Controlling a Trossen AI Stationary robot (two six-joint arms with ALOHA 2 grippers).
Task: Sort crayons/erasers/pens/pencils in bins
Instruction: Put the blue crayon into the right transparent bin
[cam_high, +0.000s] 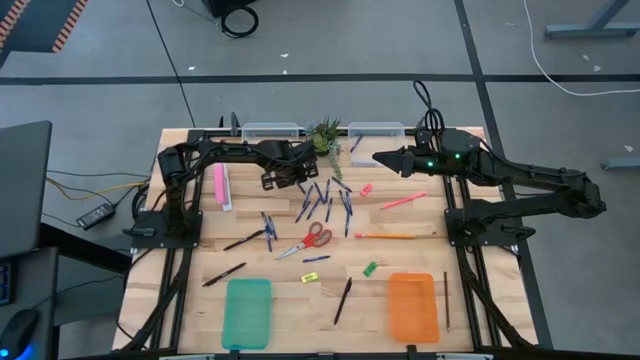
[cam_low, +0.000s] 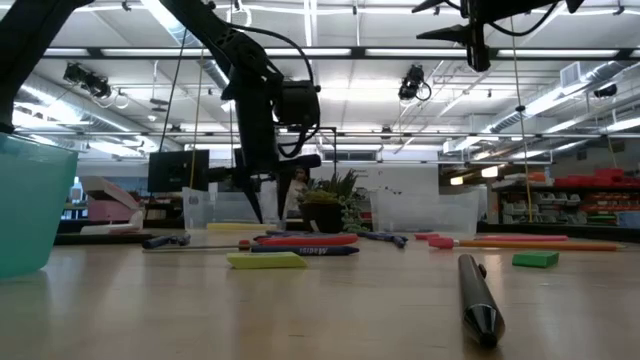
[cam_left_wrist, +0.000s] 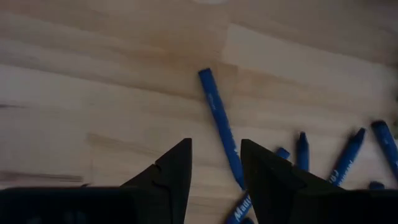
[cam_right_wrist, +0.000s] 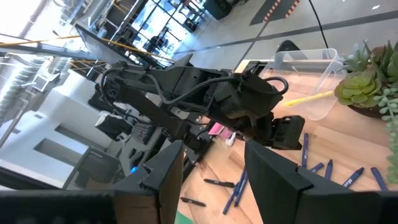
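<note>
Several blue crayons (cam_high: 325, 200) lie scattered on the wood table, far of centre. My left gripper (cam_high: 283, 178) points down just left of them, open; in the left wrist view one blue crayon (cam_left_wrist: 219, 124) runs from ahead toward the gap between my fingers (cam_left_wrist: 214, 163). In the low view the fingertips (cam_low: 256, 208) hang a little above the tabletop. My right gripper (cam_high: 383, 157) hovers high at the far right, open and holding nothing. Two clear bins (cam_high: 270, 130) (cam_high: 377, 130) stand at the far edge. A teal tray (cam_high: 247, 312) and an orange tray (cam_high: 413, 307) lie near the front.
Red-handled scissors (cam_high: 310, 240), a pink stapler (cam_high: 219, 185) and a potted plant (cam_high: 327, 135) share the table. Black pens (cam_high: 222, 274) (cam_high: 343, 300), a yellow pencil (cam_high: 385, 236), a pink marker (cam_high: 402, 201) and green (cam_high: 370, 268), yellow (cam_high: 310, 277) and pink (cam_high: 366, 188) erasers lie about.
</note>
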